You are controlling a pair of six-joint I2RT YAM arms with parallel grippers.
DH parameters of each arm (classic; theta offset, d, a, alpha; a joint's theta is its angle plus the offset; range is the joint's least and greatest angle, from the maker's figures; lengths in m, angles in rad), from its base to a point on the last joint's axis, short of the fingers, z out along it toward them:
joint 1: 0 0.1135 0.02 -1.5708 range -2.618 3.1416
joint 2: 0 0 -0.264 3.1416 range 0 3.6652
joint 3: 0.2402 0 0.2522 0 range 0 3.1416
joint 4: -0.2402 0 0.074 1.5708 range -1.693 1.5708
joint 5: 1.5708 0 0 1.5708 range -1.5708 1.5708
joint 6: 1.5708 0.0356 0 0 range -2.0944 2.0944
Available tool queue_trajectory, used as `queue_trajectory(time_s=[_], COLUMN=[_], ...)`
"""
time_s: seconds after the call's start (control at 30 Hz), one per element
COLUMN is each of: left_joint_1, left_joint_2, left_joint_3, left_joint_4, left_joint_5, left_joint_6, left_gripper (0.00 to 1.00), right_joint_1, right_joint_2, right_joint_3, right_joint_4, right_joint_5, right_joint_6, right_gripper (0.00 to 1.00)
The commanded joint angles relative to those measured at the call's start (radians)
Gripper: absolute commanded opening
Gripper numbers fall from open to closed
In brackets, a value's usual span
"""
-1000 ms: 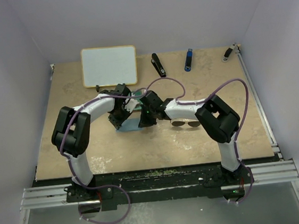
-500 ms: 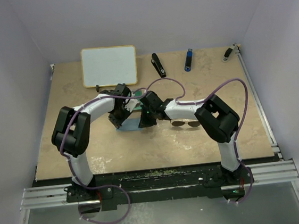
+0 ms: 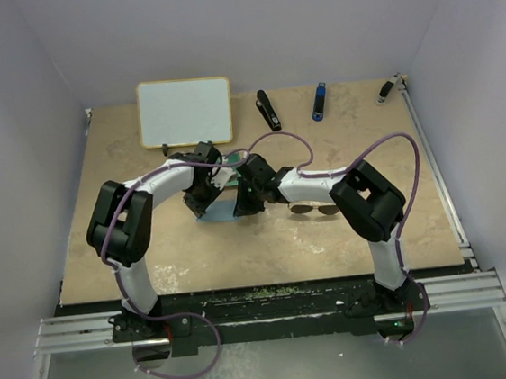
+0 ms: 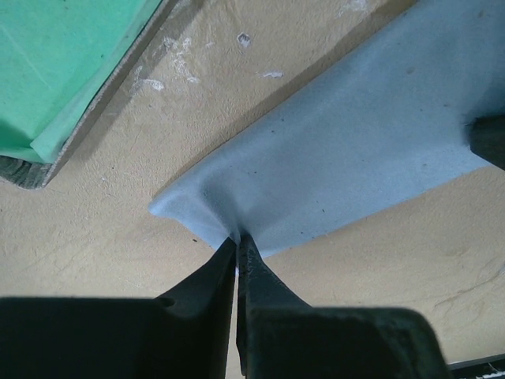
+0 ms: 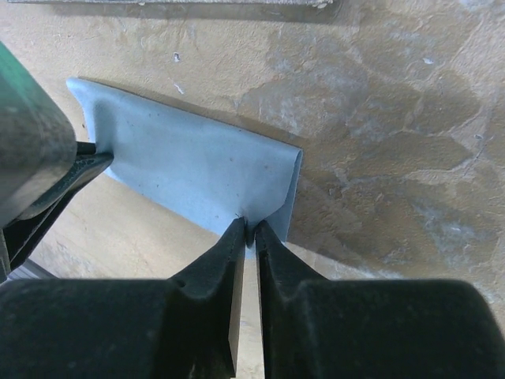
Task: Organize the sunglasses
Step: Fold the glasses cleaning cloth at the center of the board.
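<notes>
The sunglasses [image 3: 316, 207] lie on the table just right of the right arm's wrist, partly hidden by it; neither gripper touches them. The light-blue cloth [image 3: 219, 213] lies between the two grippers. My left gripper [image 3: 202, 202] is shut on the cloth's left corner [image 4: 237, 239], pinching the cloth [image 4: 339, 150]. My right gripper [image 3: 243, 201] is shut on the cloth's opposite edge [image 5: 251, 229], where the cloth [image 5: 189, 166] is folded over. The left gripper's fingers [image 5: 47, 170] show at the left of the right wrist view.
The open case with a green lining [image 4: 63, 63] lies just behind the cloth [image 3: 229, 163]. A whiteboard [image 3: 185, 111], a black stapler-like item [image 3: 267, 110], a blue item [image 3: 319, 102] and a small dark item [image 3: 389, 88] lie along the back of the table.
The right gripper has not shifted towards the left gripper. Both stay shut on the cloth.
</notes>
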Motion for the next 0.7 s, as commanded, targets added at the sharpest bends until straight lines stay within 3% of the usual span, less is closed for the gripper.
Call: queue_trajectory(time_s=[0.0, 0.2, 0.47, 0.67], left_joint_1=[0.005, 0.005, 0.005, 0.005], left_joint_2=[-0.029, -0.050, -0.067, -0.081], left_joint_3=[-0.025, -0.028, -0.027, -0.025], left_joint_4=[0.022, 0.014, -0.002, -0.009], left_joint_5=[-0.004, -0.002, -0.005, -0.015], left_joint_6=[-0.011, -0.010, -0.008, -0.012], left_gripper=[0.09, 0.18, 0.18, 0.19], right_joint_1=[-0.002, -0.002, -0.002, -0.003], right_joint_2=[-0.023, -0.044, -0.095, -0.121], right_joint_3=[-0.013, -0.014, -0.015, -0.019], right_joint_4=[-0.021, -0.029, -0.038, -0.062], right_joint_5=[0.011, 0.021, 0.026, 0.049], right_joint_6=[-0.017, -0.016, -0.017, -0.017], right_gripper=[0.17, 0.21, 0.31, 0.31])
